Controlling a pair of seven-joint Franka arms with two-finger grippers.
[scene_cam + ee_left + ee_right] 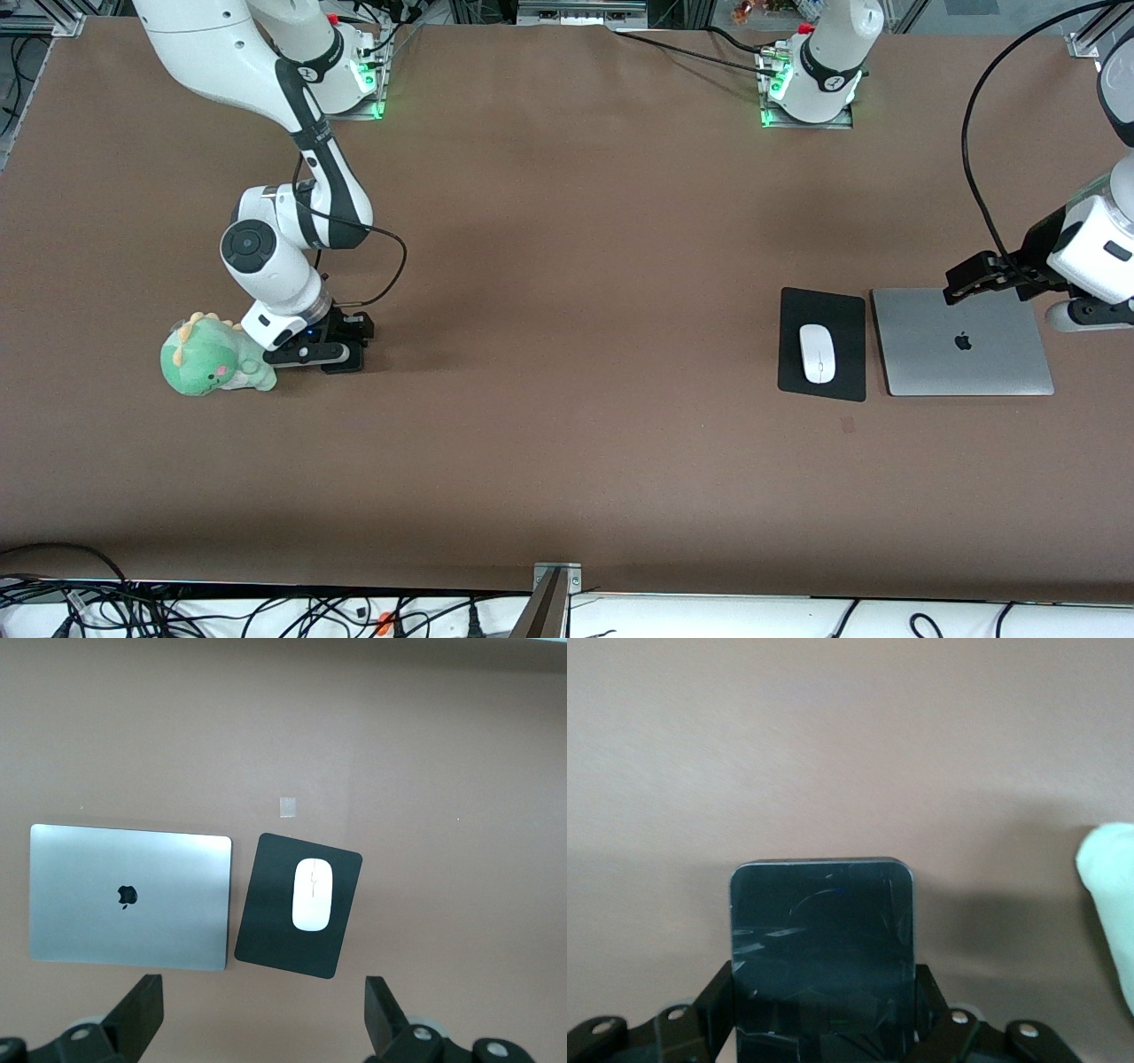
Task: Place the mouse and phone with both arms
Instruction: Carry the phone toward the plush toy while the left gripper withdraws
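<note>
The white mouse (818, 353) lies on a black mouse pad (837, 306) toward the left arm's end of the table; it also shows in the left wrist view (312, 894). My left gripper (961, 283) is open and empty, up over the laptop's edge, its jaws wide apart in its wrist view (261, 1019). My right gripper (344, 347) is low at the table beside a green plush. It is shut on the black phone (822, 921), gripped by its long sides between the fingers (930, 997). The phone is hidden in the front view.
A closed silver laptop (961, 341) lies beside the mouse pad (266, 930), also in the left wrist view (128, 896). A green dinosaur plush (208, 354) sits against the right wrist, its edge in the right wrist view (1112, 904). A small tape mark (287, 806) is on the brown table.
</note>
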